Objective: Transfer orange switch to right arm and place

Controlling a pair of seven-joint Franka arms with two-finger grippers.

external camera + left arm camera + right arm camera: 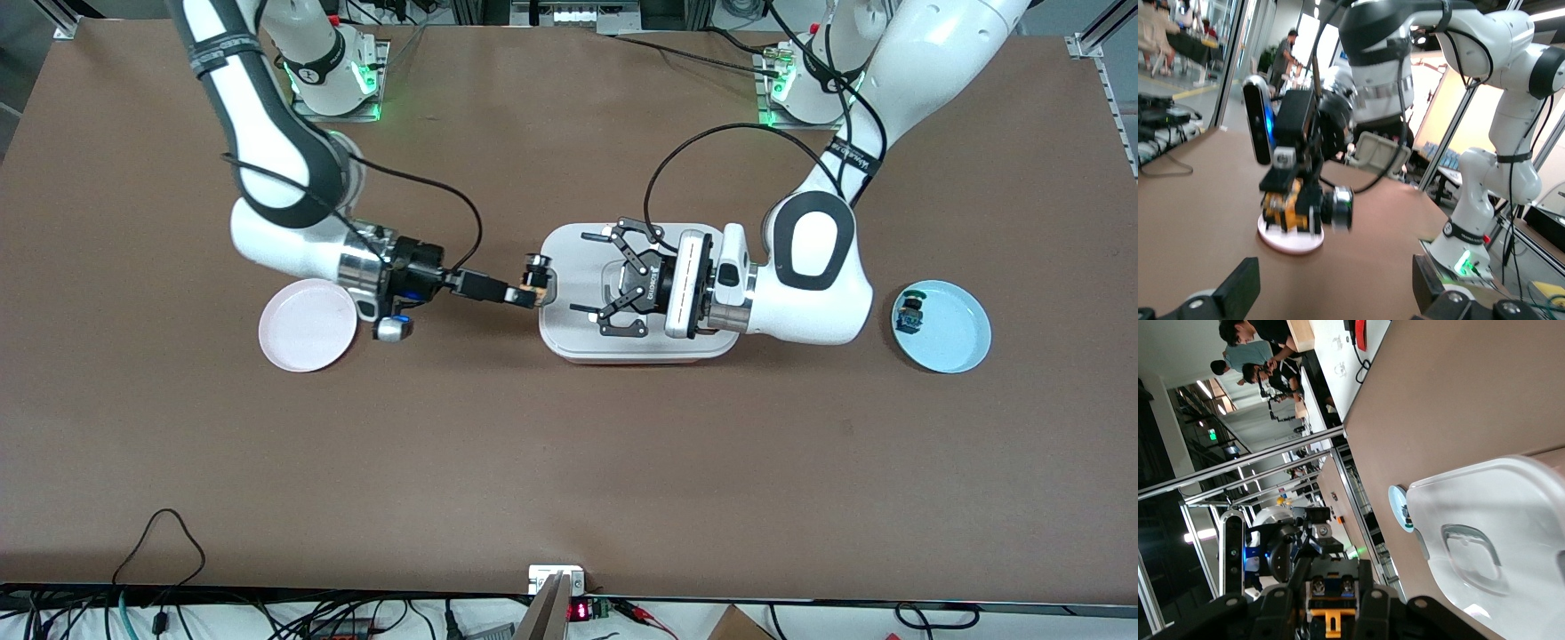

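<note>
The right tool [531, 286] is pinching the orange switch [533, 283] between its slim fingers, up in the air over the edge of the white tray [569, 342] that faces the right arm's end of the counter [569, 462]. The right wrist view shows the same grip close up, with the switch's orange part [1331, 621] showing between the fingers. The left tool [622, 283] hovers over the middle of the tray with its linkage fingers spread and nothing between them, so the handover looks done and the switch rides with the right arm alone. The placing looks to turn on one relation: the pink plate [307, 324] lies on the counter just beside the right arm's wrist, toward that arm's own end, so the right tool points away from it and would likely have to draw the switch that way. The blue plate [942, 327], with the other small switch [909, 311] on it, sits well apart toward the left arm's end.
</note>
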